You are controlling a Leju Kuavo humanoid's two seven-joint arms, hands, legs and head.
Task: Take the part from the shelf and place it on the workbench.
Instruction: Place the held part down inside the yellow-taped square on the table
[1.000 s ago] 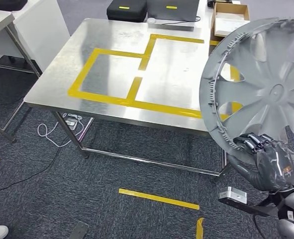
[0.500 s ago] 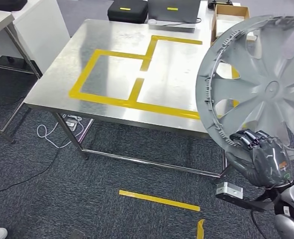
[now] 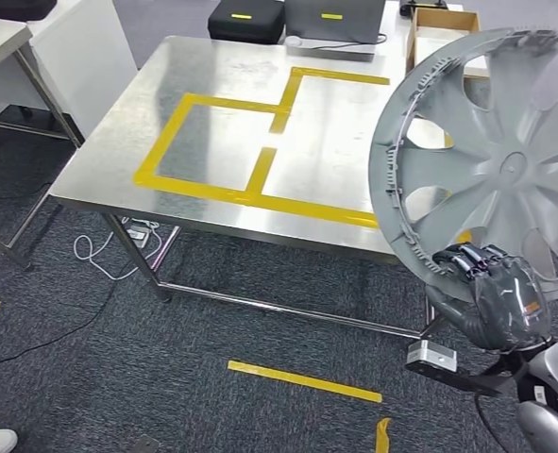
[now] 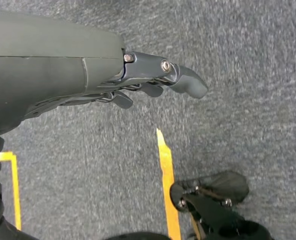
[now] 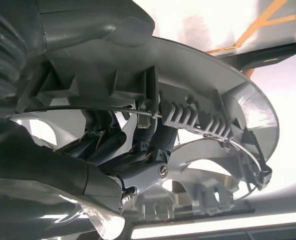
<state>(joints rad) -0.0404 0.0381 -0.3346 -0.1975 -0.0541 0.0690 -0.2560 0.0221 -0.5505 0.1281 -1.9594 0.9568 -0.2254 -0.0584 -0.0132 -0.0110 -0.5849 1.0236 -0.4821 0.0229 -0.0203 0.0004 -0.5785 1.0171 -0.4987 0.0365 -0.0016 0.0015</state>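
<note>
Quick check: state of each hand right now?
Left hand: open, holding nothing, hanging above the carpet.
Right hand: holding the grey wheel cover by its lower rim.

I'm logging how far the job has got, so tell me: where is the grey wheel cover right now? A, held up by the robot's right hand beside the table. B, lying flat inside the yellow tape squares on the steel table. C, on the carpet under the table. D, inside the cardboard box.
A: the right hand grips the wheel cover by its lower rim, holding it upright off the steel table, not yet set down.
</note>
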